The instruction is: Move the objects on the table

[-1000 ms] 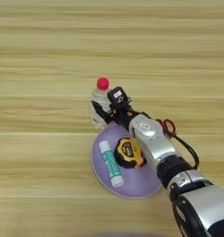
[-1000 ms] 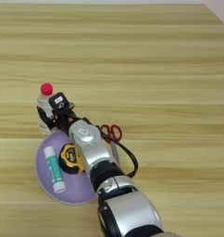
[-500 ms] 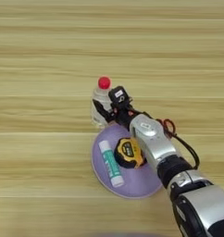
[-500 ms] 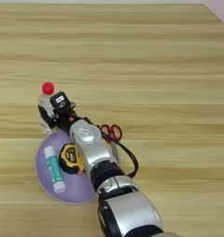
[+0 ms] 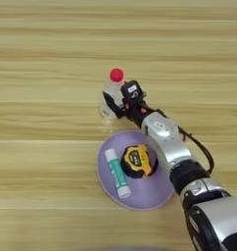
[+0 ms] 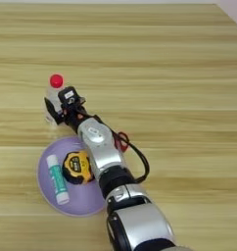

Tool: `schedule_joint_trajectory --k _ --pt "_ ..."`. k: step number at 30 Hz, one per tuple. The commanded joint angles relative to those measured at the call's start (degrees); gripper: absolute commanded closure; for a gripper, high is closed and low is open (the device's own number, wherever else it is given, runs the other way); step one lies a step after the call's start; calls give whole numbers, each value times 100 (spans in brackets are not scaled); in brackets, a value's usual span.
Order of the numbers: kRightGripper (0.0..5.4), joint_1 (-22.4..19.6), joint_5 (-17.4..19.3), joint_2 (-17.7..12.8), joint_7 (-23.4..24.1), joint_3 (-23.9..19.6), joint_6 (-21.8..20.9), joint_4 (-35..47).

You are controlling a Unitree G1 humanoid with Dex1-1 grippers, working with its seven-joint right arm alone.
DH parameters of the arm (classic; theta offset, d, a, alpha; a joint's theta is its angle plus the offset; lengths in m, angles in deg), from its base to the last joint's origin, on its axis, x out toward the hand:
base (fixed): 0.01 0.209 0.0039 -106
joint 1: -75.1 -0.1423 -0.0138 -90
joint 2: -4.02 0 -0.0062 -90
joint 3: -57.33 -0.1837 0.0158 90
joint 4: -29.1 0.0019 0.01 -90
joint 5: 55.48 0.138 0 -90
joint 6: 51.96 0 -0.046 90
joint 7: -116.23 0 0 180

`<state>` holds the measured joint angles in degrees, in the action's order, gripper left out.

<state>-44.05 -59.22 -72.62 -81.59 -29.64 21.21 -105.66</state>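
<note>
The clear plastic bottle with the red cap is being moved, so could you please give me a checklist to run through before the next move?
1. Clear plastic bottle with red cap upright on the wooden table: not ok, lifted just above it.
2. Right gripper at the bottle's body: ok.
3. Firm grasp on the bottle: cannot tell.
4. Yellow-and-black tape measure and white-green glue stick inside the round lilac plate: ok.
5. Red-handled scissors free of the arm: not ok, mostly hidden beneath the forearm.

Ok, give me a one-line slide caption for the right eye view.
Right gripper holds the red-capped clear bottle just above the table; tape measure and glue stick lie on the lilac plate.
</note>
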Motion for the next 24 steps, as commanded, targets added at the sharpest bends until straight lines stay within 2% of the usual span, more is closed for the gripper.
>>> schedule_joint_trajectory --k 1,8,16,20,24 --pt "231 -571 184 -255 172 -264 -76 588" --pt "231 -489 257 -492 264 -468 19 843" --pt "233 -175 385 -892 426 -871 275 1145" --pt "233 200 492 -1083 519 -1104 609 1711" --pt "233 781 518 -1241 546 -1255 1035 2674"
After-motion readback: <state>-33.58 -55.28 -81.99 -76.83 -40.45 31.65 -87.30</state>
